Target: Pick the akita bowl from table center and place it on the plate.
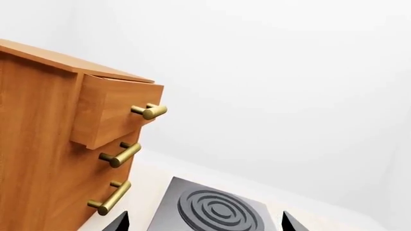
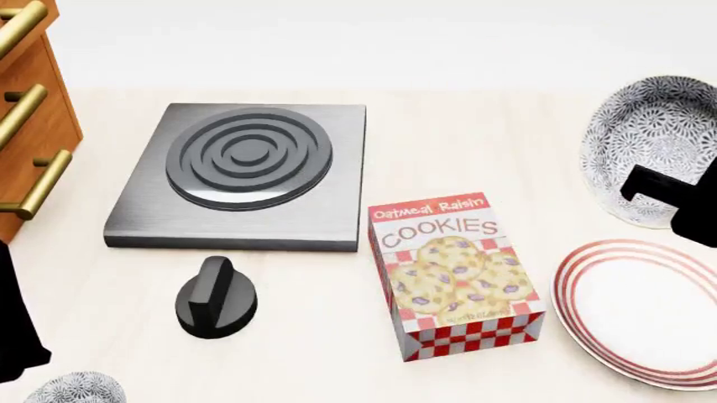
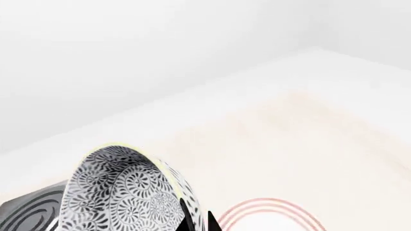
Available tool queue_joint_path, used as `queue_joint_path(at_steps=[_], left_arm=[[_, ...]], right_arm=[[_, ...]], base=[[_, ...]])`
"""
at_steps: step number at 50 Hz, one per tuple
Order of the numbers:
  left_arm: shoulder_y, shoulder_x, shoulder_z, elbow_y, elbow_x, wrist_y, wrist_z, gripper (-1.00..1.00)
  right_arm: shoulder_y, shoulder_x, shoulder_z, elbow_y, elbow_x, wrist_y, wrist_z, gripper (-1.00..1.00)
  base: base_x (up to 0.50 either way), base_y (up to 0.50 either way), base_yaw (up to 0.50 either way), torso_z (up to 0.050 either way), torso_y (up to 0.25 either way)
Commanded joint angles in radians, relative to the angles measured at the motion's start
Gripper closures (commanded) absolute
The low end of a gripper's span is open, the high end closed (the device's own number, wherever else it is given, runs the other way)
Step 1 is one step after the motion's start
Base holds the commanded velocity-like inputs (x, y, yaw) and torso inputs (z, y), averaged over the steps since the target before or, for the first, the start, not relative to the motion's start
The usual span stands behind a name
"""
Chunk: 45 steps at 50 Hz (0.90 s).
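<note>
Two bowls show from the head camera: the held bowl (image 2: 646, 147) at three o'clock, tipped up so its patterned inside faces the camera, and a second bowl (image 2: 74, 390), only a sliver, at seven o'clock. The right gripper (image 2: 661, 189) is a dark shape over the held bowl's lower rim; the right wrist view shows dark fingers (image 3: 192, 219) pinching that rim, so it is clamped on the bowl (image 3: 125, 195). That view also shows the bowl standing nearly on edge, its opening turned sideways rather than up, with the plate (image 3: 270, 214) just beside it. From the head, the plate (image 2: 644, 306) lies at four o'clock, directly below the bowl and apart from it.

The left wrist camera shows the drawer cabinet (image 1: 51, 144) with its top drawer (image 1: 112, 113) pulled out, and the burner (image 1: 215, 209) beneath. The left gripper (image 1: 202, 222) shows two dark tips set wide apart, holding nothing. A cookie box (image 2: 454, 273) and a knob (image 2: 217, 298) sit near six o'clock.
</note>
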<state>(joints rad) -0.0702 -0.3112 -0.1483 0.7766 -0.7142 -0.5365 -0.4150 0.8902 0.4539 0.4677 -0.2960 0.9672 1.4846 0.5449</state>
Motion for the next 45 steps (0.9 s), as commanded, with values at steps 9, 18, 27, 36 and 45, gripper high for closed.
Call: queue_joint_path(at_steps=[9, 18, 27, 36, 45], left_arm=[[-0.003, -0.004, 0.0, -0.002, -0.005, 0.001, -0.005, -1.0], [0.014, 0.021, 0.011, -0.022, 0.039, 0.078, 0.021, -1.0], [0.025, 0.027, 0.009, -0.042, 0.061, 0.107, 0.023, -1.0], [0.025, 0.021, 0.012, -0.039, 0.062, 0.101, 0.011, -1.0], [0.02, 0.016, 0.015, -0.039, 0.059, 0.099, 0.004, -1.0]], right_arm=[[-0.023, -0.021, 0.068, 0.055, 0.063, 0.001, 0.013, 1.0], [0.149, -0.012, 0.289, 0.686, 0.553, -0.008, 0.506, 1.0], [0.187, 0.009, 0.281, 0.847, 0.503, -0.092, 0.531, 1.0], [0.225, 0.026, 0.243, 0.919, 0.451, -0.123, 0.599, 1.0], [0.236, 0.043, 0.211, 0.919, 0.413, -0.15, 0.61, 1.0]], base=[[0.0, 0.0, 0.0, 0.0, 0.0], [0.0, 0.0, 0.0, 0.0, 0.0], [0.0, 0.0, 0.0, 0.0, 0.001], [0.0, 0.0, 0.0, 0.0, 0.0], [0.0, 0.0, 0.0, 0.0, 0.0]])
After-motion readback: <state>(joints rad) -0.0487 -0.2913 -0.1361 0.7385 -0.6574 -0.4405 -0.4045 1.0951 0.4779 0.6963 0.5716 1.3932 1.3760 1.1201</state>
